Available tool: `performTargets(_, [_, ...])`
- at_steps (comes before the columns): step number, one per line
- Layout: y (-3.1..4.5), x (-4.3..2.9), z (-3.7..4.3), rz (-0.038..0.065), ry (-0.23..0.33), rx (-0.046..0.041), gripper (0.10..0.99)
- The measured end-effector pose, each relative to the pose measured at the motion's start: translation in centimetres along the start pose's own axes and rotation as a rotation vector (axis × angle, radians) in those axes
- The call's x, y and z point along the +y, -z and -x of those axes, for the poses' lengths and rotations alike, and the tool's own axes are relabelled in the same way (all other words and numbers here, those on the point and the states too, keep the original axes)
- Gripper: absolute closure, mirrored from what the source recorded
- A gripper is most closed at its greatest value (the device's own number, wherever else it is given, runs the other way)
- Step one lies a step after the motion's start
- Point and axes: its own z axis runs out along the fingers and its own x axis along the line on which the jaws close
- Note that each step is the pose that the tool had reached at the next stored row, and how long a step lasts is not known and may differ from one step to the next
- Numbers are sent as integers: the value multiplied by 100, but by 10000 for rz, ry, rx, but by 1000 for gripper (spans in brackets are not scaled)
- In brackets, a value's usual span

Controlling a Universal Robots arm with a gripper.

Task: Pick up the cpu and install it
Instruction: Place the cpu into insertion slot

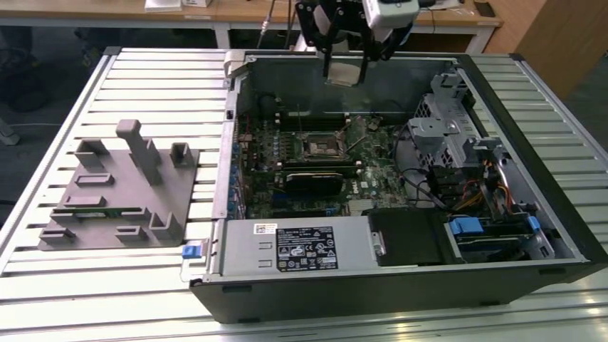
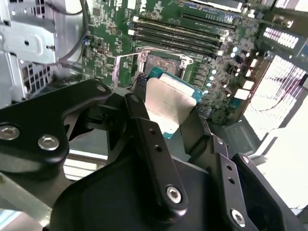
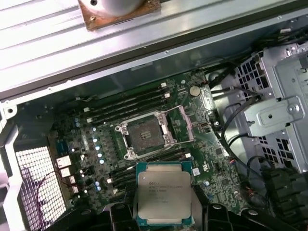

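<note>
The cpu [image 1: 344, 72] is a small flat square chip with a silvery top. It hangs in my gripper [image 1: 346, 63], above the inside of the open computer case [image 1: 399, 285]. In both wrist views the cpu [image 3: 163, 193] [image 2: 169, 102] sits between the black fingers [image 2: 142, 126], and the gripper is shut on its edges. Below lies the green motherboard [image 1: 375, 182]. Its square socket [image 1: 321, 147] [image 3: 146, 135] [image 2: 162, 62] is open, with the metal frame lifted. The chip hovers well above the socket, apart from it.
A grey tray [image 1: 114, 192] with upright posts lies on the slatted table [image 1: 57, 285] at the exterior view's left. Inside the case, a metal drive cage [image 1: 451, 132] and cables stand at the exterior view's right, and a labelled power supply [image 1: 295, 246] fills the front.
</note>
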Motion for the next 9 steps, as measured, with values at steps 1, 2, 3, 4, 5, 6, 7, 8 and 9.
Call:
performTargets(1, [-2, 0, 0, -1, -160, -10, 553])
performTargets(2, [-3, 1, -1, -4, -302, -18, 553])
performTargets(3, [-4, 2, -1, -7, -447, -27, 553])
performTargets(4, [-6, 2, -1, -7, -597, -37, 553])
performTargets(5, [-9, 2, -1, -9, -775, -47, 553])
performTargets(6, [-11, 1, -1, -10, -953, -58, 553])
performTargets(7, [-13, 1, -1, -12, -1133, -70, 553])
performTargets(8, [-15, 1, -1, -15, -1324, -81, 553])
performTargets(9, [-17, 1, -1, -18, -1499, -92, 553])
